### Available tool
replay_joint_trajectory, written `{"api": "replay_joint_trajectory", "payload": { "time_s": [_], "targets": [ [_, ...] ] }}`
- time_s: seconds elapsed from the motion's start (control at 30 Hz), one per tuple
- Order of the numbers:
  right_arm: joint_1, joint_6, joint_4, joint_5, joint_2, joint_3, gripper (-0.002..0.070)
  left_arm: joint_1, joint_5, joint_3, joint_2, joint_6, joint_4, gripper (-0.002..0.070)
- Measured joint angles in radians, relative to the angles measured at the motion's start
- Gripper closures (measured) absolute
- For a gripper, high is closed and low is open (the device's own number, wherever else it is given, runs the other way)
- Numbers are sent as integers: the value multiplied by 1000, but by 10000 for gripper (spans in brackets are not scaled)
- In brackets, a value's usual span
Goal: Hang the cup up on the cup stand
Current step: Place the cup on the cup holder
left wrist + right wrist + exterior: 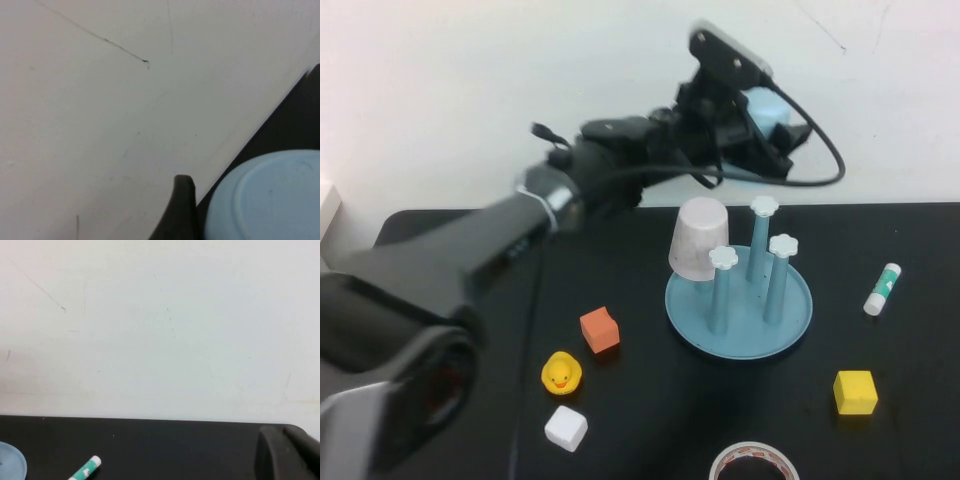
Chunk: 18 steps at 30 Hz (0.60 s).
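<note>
The light blue cup [767, 110] is held up in the air behind and above the cup stand [795, 320], against the white wall. My left gripper [765, 128] is wide open at it. In the left wrist view the cup's round bottom [265, 200] sits right beside one dark finger [181, 210]. The stand has a round blue base and three upright pegs with white flower knobs. A pale pinkish-white cup [699, 238] sits upside down over the stand's left side. My right gripper [282, 432] is shut and empty, high over the table's far right; it does not show in the high view.
On the black table lie an orange cube [599, 329], a yellow duck [561, 373], a white cube [566, 428], a yellow cube [855, 392], a glue stick [882, 288] and a tape roll [753, 463] at the front edge. The left arm crosses the table's left half.
</note>
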Motion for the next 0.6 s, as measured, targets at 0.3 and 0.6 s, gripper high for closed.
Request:
{"api": "replay_joint_trajectory", "payload": {
  "time_s": [0.3, 0.6],
  "targets": [
    [0, -15, 0, 0, 0, 41, 678, -18, 63, -259, 256, 3, 0, 101],
    [0, -21, 0, 0, 0, 41, 678, -20, 65, -287, 318, -65, 0, 101]
  ]
}}
